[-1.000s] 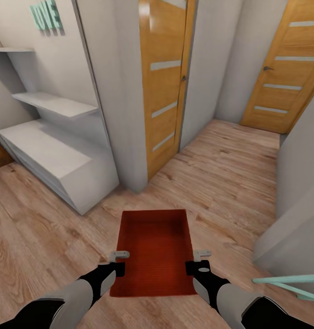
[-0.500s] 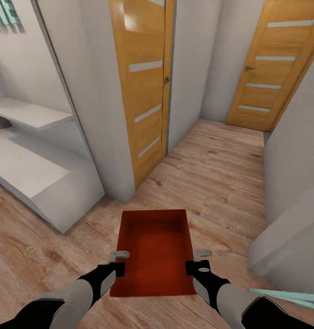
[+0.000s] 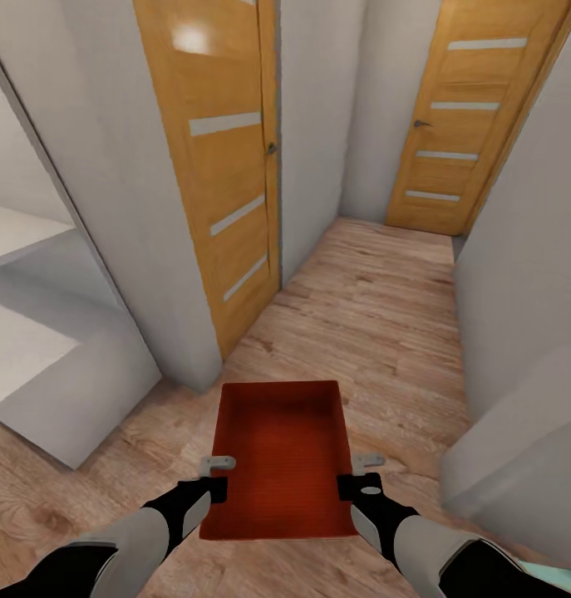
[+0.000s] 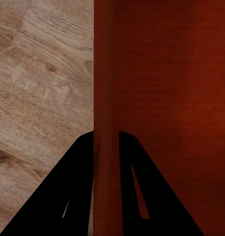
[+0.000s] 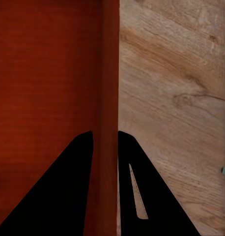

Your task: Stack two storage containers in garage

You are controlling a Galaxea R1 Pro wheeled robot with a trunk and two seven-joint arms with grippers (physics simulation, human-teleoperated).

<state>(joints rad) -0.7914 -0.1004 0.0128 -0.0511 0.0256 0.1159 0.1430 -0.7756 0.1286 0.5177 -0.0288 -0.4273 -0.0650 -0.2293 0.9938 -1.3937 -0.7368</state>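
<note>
Over light wood-plank flooring [image 3: 385,316] in a white-walled hallway with two orange-wood doors [image 3: 223,174], both tools, left tool [image 3: 216,473] and right tool [image 3: 358,471], clamp an orange-red storage container [image 3: 278,457].

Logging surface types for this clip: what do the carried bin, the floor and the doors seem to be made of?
Storage container: matte orange-red, faintly ribbed bottom, likely plastic, though that is uncertain. Floor: light wood planks with visible grain and knots. Near door and far door: glossy orange wood with pale horizontal slits; the near one shows a light reflection.
</note>
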